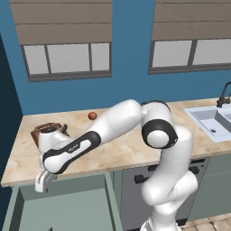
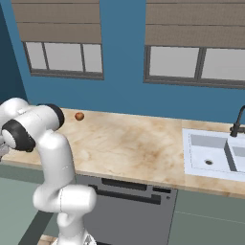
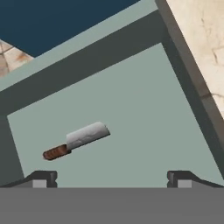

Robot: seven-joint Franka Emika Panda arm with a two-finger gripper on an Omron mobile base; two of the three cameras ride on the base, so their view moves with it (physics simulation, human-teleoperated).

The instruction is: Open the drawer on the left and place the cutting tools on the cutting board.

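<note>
The sage drawer (image 1: 72, 205) stands pulled out below the counter's left end. On its bare floor (image 3: 144, 131) lies one cutting tool, a small cleaver-like knife (image 3: 78, 140) with a grey blade and a reddish-brown handle. My gripper (image 1: 44, 181) hangs over the drawer's left side, pointing down into it. In the hand view the gripper (image 3: 111, 179) is open, its tips wide apart with nothing between them, and the knife lies ahead and toward the left tip. The reddish-brown cutting board (image 1: 38, 131) sits on the counter's left end, mostly hidden behind my forearm.
A small orange-red ball (image 1: 92, 116) (image 2: 79, 116) rests near the back wall. The sink (image 1: 212, 119) (image 2: 210, 153) with a dark faucet is at the right. A dark grey panel (image 2: 129, 210) sits under the counter beside the drawer.
</note>
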